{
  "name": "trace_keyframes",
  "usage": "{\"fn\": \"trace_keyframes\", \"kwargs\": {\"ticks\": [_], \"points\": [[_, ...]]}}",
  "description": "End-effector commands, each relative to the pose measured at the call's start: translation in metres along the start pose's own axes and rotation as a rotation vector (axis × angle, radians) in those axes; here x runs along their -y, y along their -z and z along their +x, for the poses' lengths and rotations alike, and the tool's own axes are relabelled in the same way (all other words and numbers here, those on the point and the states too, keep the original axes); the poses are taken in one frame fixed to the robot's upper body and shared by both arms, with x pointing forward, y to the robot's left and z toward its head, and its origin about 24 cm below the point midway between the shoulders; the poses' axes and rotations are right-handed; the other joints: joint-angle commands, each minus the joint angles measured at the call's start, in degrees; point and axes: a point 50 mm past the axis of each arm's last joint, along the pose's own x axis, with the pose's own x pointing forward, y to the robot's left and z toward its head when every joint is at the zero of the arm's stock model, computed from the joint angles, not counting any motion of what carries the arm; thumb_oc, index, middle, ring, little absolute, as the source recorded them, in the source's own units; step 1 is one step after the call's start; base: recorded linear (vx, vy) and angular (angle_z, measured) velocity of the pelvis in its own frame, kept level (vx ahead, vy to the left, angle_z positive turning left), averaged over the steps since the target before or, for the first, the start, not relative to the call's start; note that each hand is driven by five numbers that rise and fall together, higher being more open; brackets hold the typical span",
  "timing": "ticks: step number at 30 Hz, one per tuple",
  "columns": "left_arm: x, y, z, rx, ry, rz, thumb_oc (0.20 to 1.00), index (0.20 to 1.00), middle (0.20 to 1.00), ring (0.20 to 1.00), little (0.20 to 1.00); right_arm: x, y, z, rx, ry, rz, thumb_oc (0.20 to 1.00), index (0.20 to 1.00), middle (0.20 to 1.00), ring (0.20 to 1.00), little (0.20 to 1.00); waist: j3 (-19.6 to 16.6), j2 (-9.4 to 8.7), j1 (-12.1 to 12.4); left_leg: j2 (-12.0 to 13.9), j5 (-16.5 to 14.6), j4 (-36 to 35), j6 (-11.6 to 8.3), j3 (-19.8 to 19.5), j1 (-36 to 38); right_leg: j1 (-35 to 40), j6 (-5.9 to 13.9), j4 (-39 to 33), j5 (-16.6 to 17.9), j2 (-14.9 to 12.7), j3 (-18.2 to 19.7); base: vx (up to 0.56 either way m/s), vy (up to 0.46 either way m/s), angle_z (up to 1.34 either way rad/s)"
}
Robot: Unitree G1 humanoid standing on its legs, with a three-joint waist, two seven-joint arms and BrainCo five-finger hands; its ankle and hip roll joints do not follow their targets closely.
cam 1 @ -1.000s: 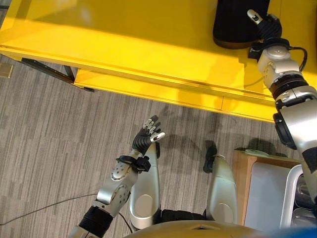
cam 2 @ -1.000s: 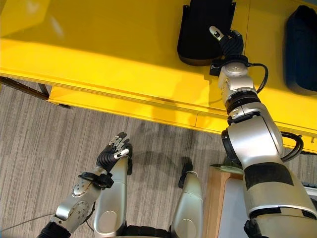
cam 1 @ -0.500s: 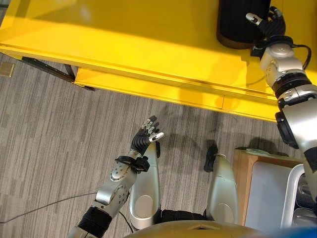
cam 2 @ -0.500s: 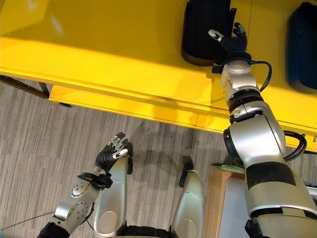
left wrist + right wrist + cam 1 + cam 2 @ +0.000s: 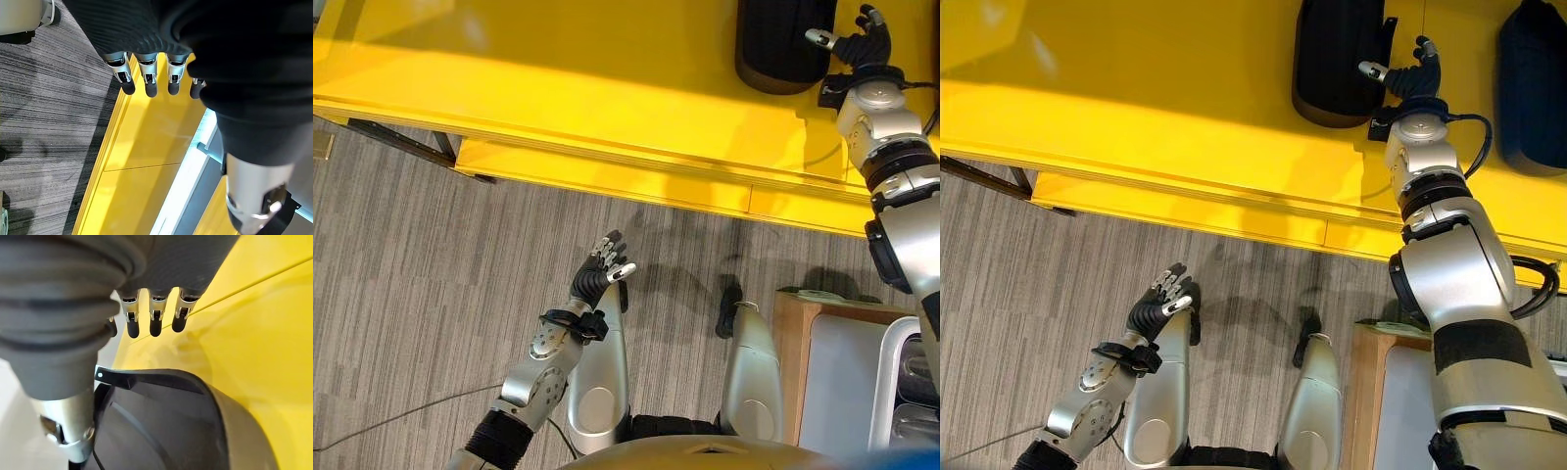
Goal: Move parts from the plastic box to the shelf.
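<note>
A black part (image 5: 1337, 61), rounded at its near end, lies on the yellow shelf (image 5: 558, 88) toward the far right, its far end cut off by the frame edge. Just to its right is the right hand (image 5: 1412, 80), raised over the shelf with its fingers (image 5: 155, 316) straight and spread; its thumb tip sits just beside the part's right edge, and I cannot tell whether the two touch. In the right wrist view the fingers point out over the yellow surface, holding nothing, with the part's dark curved shell close beneath the wrist. A second black part (image 5: 1533, 88) lies further right on the same shelf, well apart from the first and cut off at the right edge.

The left hand (image 5: 600, 274) is low and near, over the floor (image 5: 421, 294), fingers relaxed and slightly spread, empty. Its wrist view looks past the fingertips (image 5: 150, 88) at the shelf's yellow edge.

The shelf is a broad yellow board with a lower yellow ledge (image 5: 597, 176) running along its near side; a dark frame leg (image 5: 406, 142) shows beneath it at the left. The floor is grey striped carpet. At the near right stands a wooden-edged stand (image 5: 793, 338), and a pale plastic box (image 5: 891, 387) is cut off at the right edge; its contents are too cropped to make out.
</note>
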Motion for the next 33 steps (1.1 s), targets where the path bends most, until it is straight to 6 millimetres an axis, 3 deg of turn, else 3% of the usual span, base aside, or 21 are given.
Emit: {"fn": "trace_keyframes", "kwargs": {"ticks": [1,9,13,17,21,23,26,28,33], "points": [[-0.001,-0.009,-0.008,0.062,0.002,-0.015,1.000,1.000,1.000,1.000,1.000,0.003,-0.042,0.002,0.144,0.016,0.049,1.000,1.000,1.000,1.000,1.000,-1.21,-0.90,0.66,5.63,-4.15,2.99,-1.00,-7.44,-2.31,0.93,-1.94,-6.99,12.14,-1.83,-1.67,0.00,0.000,0.00],[-0.003,-0.008,-0.007,0.053,-0.002,-0.014,1.000,1.000,1.000,1.000,1.000,-0.002,-0.047,0.001,0.167,-0.005,0.065,1.000,1.000,1.000,1.000,1.000,-1.21,-1.24,0.16,5.87,-4.30,3.15,-1.13,-7.21,-1.88,1.38,-1.94,-7.12,12.12,-1.81,-1.43,0.00,0.000,0.00],[-0.005,-0.012,-0.005,0.067,-0.013,-0.022,1.000,1.000,1.000,1.000,1.000,-0.012,-0.038,-0.007,0.205,-0.085,0.120,1.000,1.000,1.000,1.000,1.000,-1.21,-1.80,-0.79,6.25,-4.25,2.07,-1.31,-6.40,0.45,2.83,-1.78,-7.81,12.14,-1.86,-1.10,0.01,-0.008,-0.02],[-0.014,-0.013,-0.005,0.071,-0.045,-0.039,1.000,1.000,1.000,1.000,1.000,-0.016,-0.019,-0.034,0.287,-0.209,0.195,1.000,1.000,1.000,1.000,1.000,-1.21,-2.58,-2.31,6.76,-4.12,0.42,-1.58,-5.43,3.81,5.06,-1.50,-8.83,12.16,-1.87,-0.70,0.03,-0.031,-0.10],[-0.016,-0.010,-0.005,0.057,-0.050,-0.049,1.000,1.000,1.000,1.000,1.000,0.011,0.024,-0.061,0.272,-0.210,0.244,1.000,1.000,1.000,1.000,1.000,-2.03,-2.98,-3.41,7.29,-3.23,-3.49,-1.95,-4.53,8.25,8.79,-0.88,-11.70,12.55,-2.26,-1.08,0.08,-0.053,-0.08],[-0.015,-0.010,-0.005,0.063,-0.050,-0.057,1.000,1.000,1.000,1.000,1.000,0.023,0.048,-0.087,0.269,-0.251,0.244,1.000,1.000,1.000,1.000,1.000,-3.73,-2.99,-3.75,7.57,-1.20,-8.75,-2.41,-3.65,11.66,12.22,-0.39,-15.60,13.31,-2.58,-2.16,0.13,-0.080,-0.01],[-0.013,-0.009,-0.008,0.063,-0.041,-0.073,1.000,1.000,1.000,1.000,1.000,0.023,0.066,-0.122,0.259,-0.324,0.291,1.000,1.000,1.000,1.000,1.000,-5.23,-3.00,-4.08,7.68,1.18,-14.13,-2.74,-2.79,15.45,15.26,0.01,-19.23,14.29,-2.46,-2.87,0.12,-0.057,0.06],[-0.013,-0.007,-0.009,0.067,-0.049,-0.083,1.000,1.000,1.000,1.000,1.000,0.018,0.073,-0.151,0.263,-0.393,0.335,1.000,1.000,1.000,1.000,1.000,-7.03,-2.87,-4.18,7.63,2.94,-18.25,-2.82,-2.21,18.39,17.92,0.10,-22.28,15.02,-2.52,-3.85,0.14,-0.050,0.12],[-0.009,0.000,-0.012,0.065,-0.055,-0.121,1.000,1.000,1.000,1.000,1.000,0.017,0.078,-0.186,0.263,-0.458,0.394,1.000,1.000,1.000,1.000,1.000,-10.82,-2.71,-4.43,7.68,6.08,-26.79,-2.91,-0.89,24.37,22.30,0.68,-27.12,16.63,-2.37,-5.23,0.13,-0.022,0.08]]}}
